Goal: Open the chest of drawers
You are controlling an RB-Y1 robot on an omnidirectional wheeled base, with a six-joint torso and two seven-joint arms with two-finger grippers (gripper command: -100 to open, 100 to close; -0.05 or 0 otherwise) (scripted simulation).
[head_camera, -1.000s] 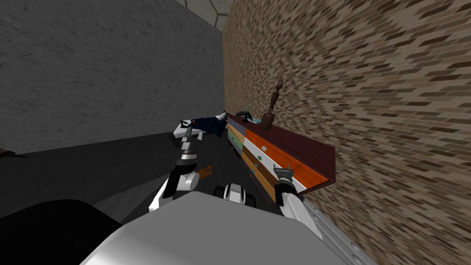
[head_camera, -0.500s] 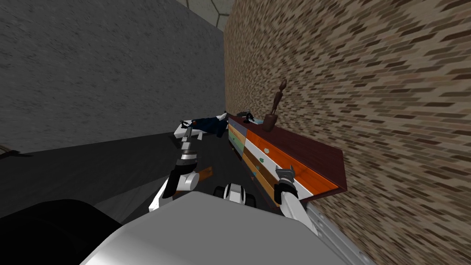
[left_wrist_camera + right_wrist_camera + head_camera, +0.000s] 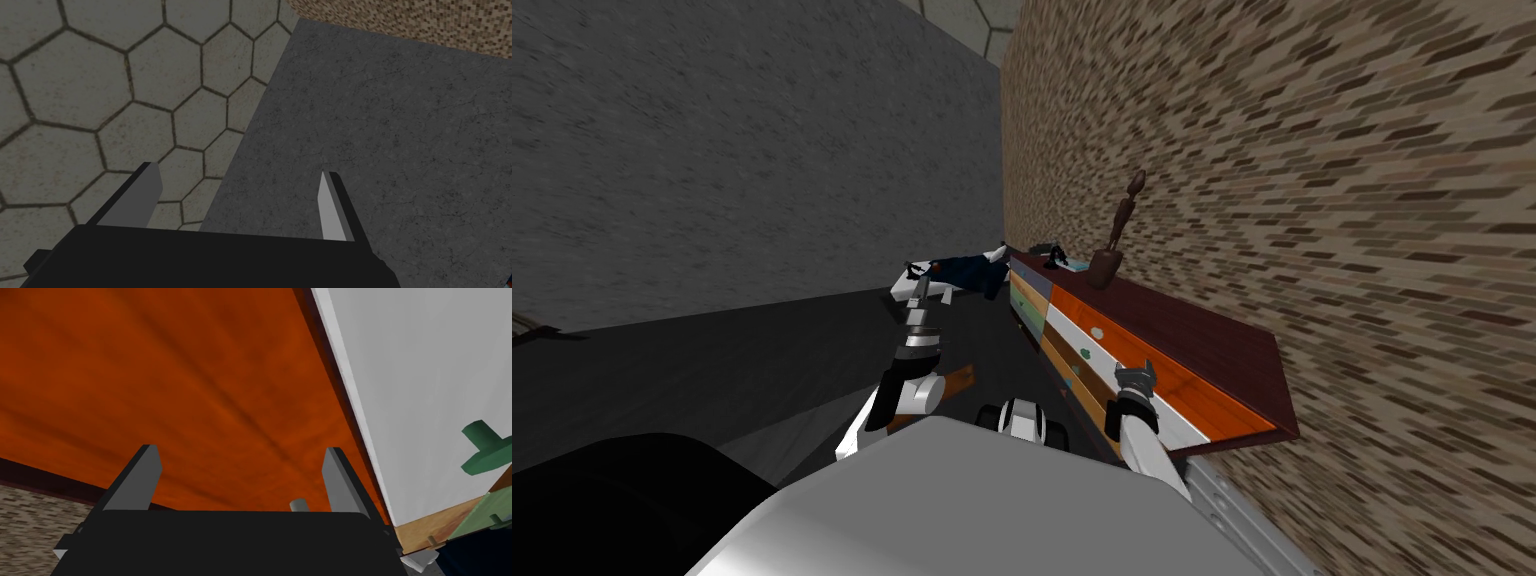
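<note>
**A:** Where is the chest?

**B:** The chest [image 3: 1152, 335] runs along the brick wall [image 3: 1332, 200] on the right, with its near end beside me. The right gripper [image 3: 241, 450] faces the orange drawer [image 3: 200, 388] at that near end.

**A:** Fingers?

**B:** The right fingers [image 3: 145, 480] are spread wide and hold nothing. A small grey knob [image 3: 299, 505] shows at the edge of the gripper body, just beside one finger and well off centre.

**A:** How do we take it?

**B:** My judgement: slide the hand sideways until the knob sits midway between the fingers. Then close on its stem and pull straight out from the drawer front. Closing off centre would likely pinch only the knob's edge and slip. Stay clear of the white drawer [image 3: 425, 388] and its green knob [image 3: 482, 447] next along.

**A:** And the left arm?

**B:** The left gripper [image 3: 916, 268] is raised to the left, well apart from the chest. Its fingers are wide open and empty. It isn't needed for this step.
</note>
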